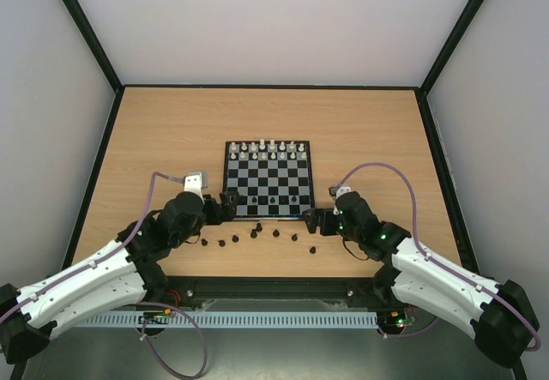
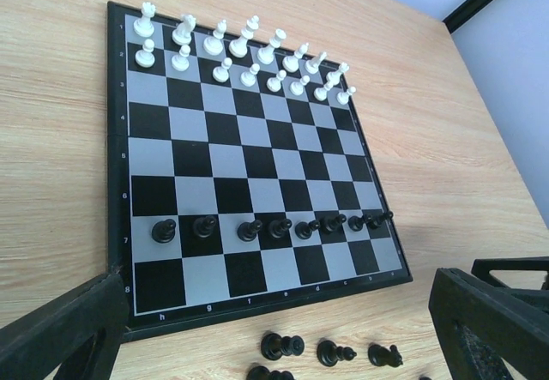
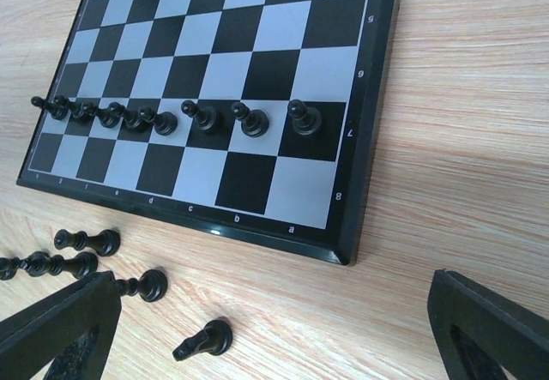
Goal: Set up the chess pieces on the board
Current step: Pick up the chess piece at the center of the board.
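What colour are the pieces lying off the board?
Black; the pieces show best in right wrist view.

Far rows of board (image 3: 357,183) cut off, loose black piece (image 2: 268,373) cropped

I work at a bench (image 1: 163,131) of pale wood-grain board, the grain running side to side. Plain white walls close it in: a back wall (image 1: 274,20), a left wall (image 1: 43,140) and a right wall (image 1: 506,140). Black posts (image 1: 84,27) rise at the far corners, and a black strip (image 1: 274,87) edges the bench. The light is soft and even.
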